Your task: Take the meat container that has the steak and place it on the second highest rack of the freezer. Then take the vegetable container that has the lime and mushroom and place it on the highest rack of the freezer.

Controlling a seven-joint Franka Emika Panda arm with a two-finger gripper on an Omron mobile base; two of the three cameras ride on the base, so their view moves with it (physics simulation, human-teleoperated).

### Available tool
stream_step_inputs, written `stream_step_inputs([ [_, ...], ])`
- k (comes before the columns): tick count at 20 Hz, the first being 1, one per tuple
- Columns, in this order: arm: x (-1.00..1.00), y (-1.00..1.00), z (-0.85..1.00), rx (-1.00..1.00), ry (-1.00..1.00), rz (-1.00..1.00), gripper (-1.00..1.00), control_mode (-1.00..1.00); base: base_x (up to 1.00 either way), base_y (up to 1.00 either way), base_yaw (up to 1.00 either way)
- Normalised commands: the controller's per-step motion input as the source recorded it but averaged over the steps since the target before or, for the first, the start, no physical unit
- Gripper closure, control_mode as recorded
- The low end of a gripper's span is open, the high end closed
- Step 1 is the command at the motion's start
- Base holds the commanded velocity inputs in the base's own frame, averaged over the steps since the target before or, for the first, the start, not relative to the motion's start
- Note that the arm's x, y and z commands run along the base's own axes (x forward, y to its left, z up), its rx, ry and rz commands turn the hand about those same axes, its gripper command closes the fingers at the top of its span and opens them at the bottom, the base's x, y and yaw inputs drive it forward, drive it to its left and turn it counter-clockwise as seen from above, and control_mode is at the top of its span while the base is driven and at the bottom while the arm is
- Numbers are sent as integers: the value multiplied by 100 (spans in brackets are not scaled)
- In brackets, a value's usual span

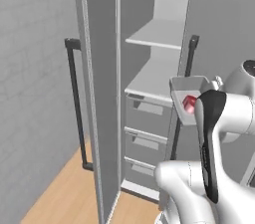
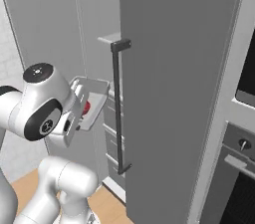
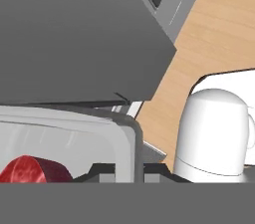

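beside the freezer (image 1: pixel 149 68), gripper (image 3: pixel 130 170) grips meat container (image 1: pixel 187 88).

No legible text or labels anywhere.

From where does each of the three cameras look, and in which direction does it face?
Left base view: behind the arm on its left, facing the open freezer; the arm rises at lower right.
Right base view: behind on its right, facing the freezer door; the arm is at lower left.
Hand view: on the hand, looking along the jaws at the meat container.
All share the container with the steak.
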Motion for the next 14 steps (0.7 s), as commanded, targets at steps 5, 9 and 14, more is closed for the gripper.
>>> stream_step_inputs([
  [5,0,0,0,0,0,0,100,100,37,34,-21],
  [9,0,0,0,0,0,0,100,100,11,40,-16],
  [14,0,0,0,0,0,0,100,100,33,42,-20],
])
